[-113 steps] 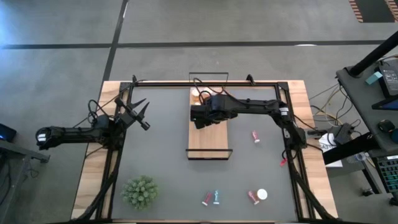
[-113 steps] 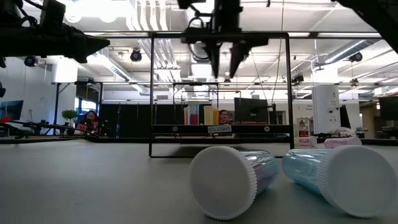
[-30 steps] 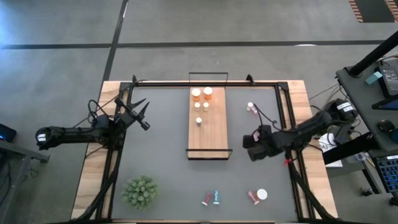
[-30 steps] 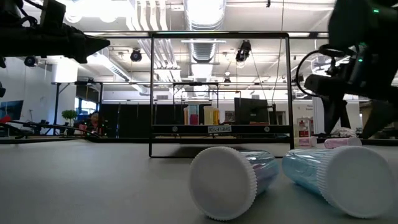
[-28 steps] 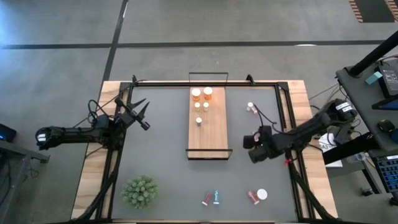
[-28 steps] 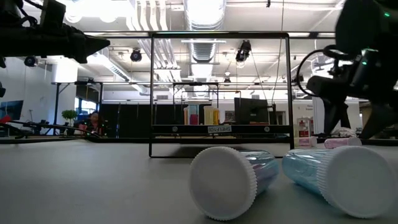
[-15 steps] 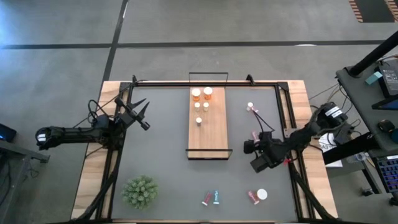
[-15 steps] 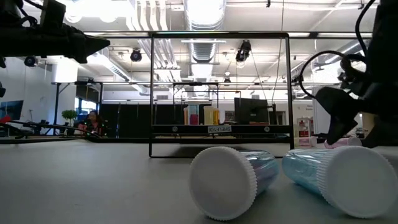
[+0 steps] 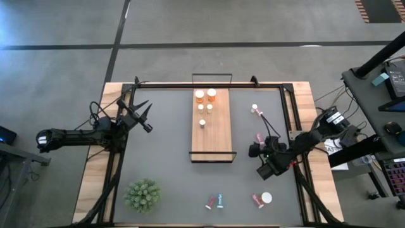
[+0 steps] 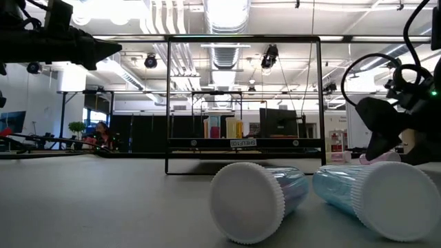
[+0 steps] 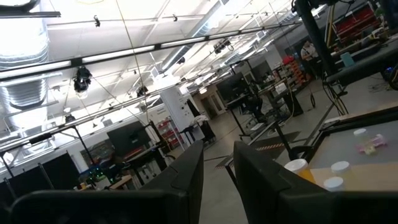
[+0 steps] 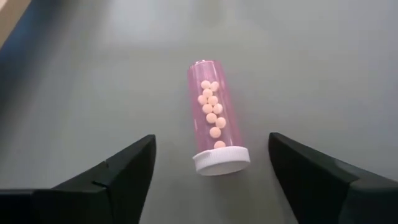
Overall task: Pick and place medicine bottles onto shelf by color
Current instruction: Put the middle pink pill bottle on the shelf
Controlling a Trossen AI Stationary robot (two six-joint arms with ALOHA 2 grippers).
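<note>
Hovering spread-fingered, right hand (image 12: 211, 171) straddles a lying pink bottle (image 12: 215, 124), apparently not touching; left hand (image 9: 143, 116) open.

High cam looks straight down on the whole table (image 9: 164, 158), both arms in shot; low cam sits at tabletop height w/ two lying bottles (image 10: 258, 200) close to the lens, facing level across to the shelf (image 10: 244, 143) and the room behind. Left wrist cam points up & out over the table edge into the room, sharing the shelf's white-capped bottles (image 11: 339, 167) w/ the high view. Right wrist cam looks steeply down, close on a pink bottle (image 12: 214, 127) that the high view shows too.
</note>
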